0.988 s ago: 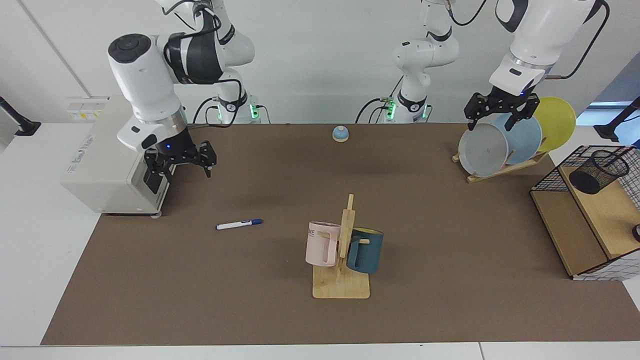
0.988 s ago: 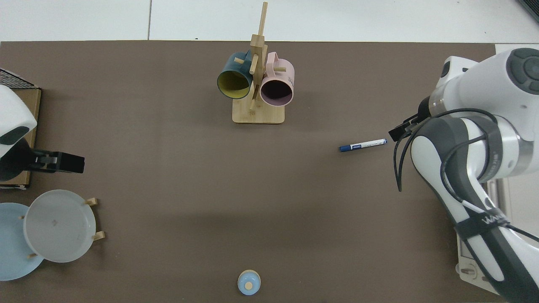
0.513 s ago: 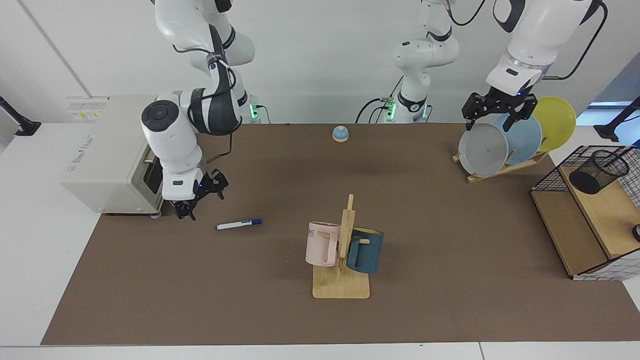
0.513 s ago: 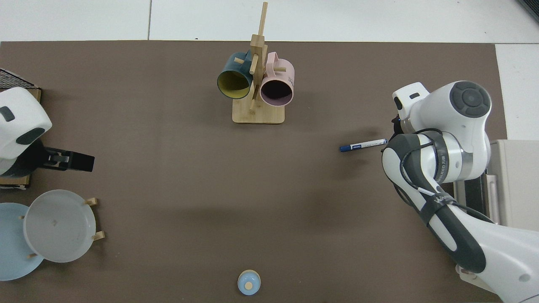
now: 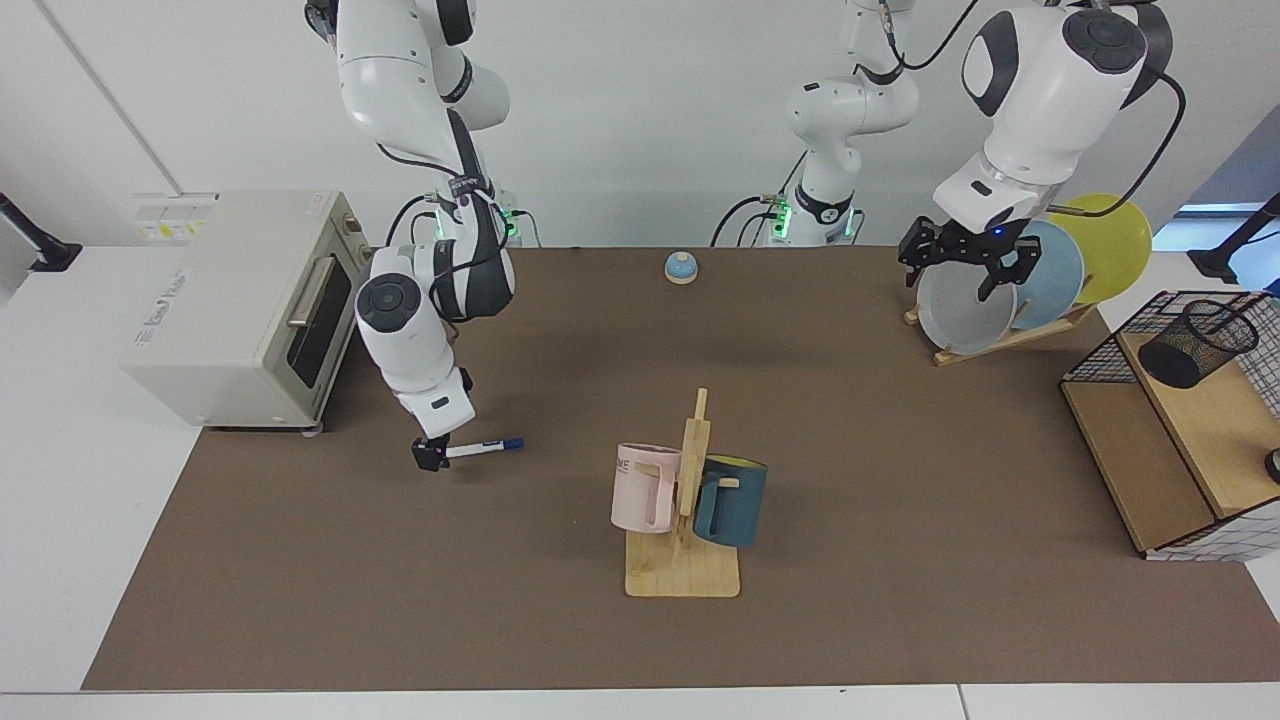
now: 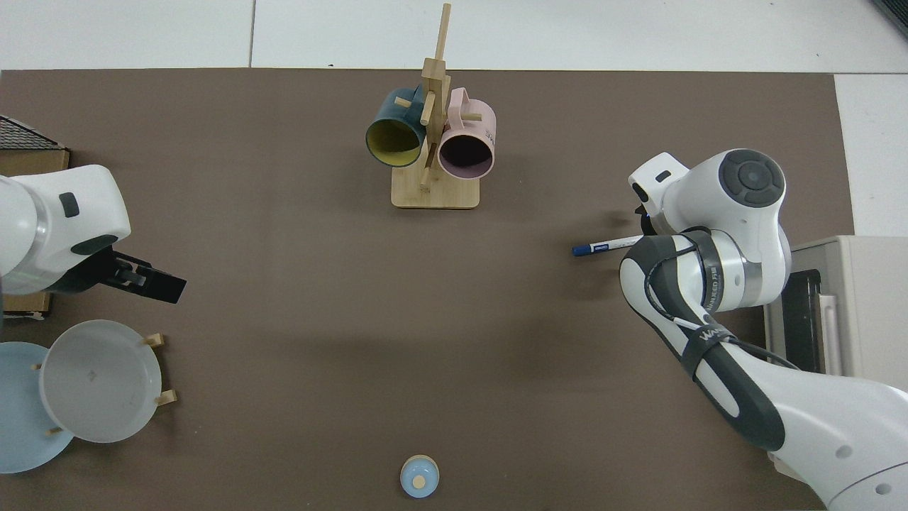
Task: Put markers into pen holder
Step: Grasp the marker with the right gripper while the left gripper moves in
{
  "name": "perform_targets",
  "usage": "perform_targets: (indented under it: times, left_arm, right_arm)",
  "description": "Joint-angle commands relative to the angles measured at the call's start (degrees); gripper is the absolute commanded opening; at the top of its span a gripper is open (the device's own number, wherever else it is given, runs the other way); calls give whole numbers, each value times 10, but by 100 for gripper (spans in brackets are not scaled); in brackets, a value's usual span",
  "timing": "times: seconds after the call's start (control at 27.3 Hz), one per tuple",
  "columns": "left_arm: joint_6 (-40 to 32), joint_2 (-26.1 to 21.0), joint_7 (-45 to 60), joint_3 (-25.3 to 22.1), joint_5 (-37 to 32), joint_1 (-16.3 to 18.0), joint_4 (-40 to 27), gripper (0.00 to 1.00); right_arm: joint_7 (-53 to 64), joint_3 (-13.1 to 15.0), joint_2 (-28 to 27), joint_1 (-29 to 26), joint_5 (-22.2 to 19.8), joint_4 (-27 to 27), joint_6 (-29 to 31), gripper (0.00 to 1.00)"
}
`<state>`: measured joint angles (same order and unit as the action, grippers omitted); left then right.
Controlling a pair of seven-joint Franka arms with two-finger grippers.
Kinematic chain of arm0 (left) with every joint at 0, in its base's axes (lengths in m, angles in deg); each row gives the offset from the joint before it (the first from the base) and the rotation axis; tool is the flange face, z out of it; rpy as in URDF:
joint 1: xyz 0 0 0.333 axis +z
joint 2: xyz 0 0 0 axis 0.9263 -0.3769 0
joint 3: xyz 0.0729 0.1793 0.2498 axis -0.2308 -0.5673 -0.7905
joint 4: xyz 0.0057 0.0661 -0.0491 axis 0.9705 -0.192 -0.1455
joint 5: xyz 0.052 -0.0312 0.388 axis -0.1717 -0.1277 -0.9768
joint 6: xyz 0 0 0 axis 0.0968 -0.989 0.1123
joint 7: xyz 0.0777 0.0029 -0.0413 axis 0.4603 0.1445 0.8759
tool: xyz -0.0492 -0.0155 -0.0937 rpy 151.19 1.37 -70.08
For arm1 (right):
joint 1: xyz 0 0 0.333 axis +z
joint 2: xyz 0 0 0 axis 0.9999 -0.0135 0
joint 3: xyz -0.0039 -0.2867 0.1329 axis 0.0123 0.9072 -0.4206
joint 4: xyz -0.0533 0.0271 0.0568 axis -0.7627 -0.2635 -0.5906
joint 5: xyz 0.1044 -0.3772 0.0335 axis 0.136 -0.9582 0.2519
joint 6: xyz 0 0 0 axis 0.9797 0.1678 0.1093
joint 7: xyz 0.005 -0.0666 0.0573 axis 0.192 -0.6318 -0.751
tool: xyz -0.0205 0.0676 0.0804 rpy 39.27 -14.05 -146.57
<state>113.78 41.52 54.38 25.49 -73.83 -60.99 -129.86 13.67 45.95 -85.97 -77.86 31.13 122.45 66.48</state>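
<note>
The right gripper point(image 5: 432, 457) is down at the white end of the slim white marker with a dark blue cap point(image 5: 487, 447), which lies flat on the brown table mat point(image 5: 560, 640); I cannot tell its opening. The left gripper point(image 5: 958, 268), fingers apart, moves high above the mat near the grey plate point(image 5: 965, 310).

1. A robotics lab is showing here: two white Franka arms point(image 5: 430, 330) are standing on a white bench.
2. A brown rectangular mat point(image 5: 560, 620) is carrying staged household props.
3. Bare white walls are enclosing it.
</note>
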Motion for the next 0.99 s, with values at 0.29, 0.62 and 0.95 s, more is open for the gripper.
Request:
perform_targets:
  times: [0.29,0.62,0.95]
  left_arm:
    - [-3,16,-116,-1,58,-69,-19,100]
    - [-19,41,-108,43,61,-100,-9,100]
    - [-72,46,12,35,69,-135,-9,100]
  right_arm:
    - [34,-2,-22,-6,14,3,40,91]
    - [30,-2,-22,-6,15,4,39,31]
    - [-6,-3,-22,2,15,-1,35,0]
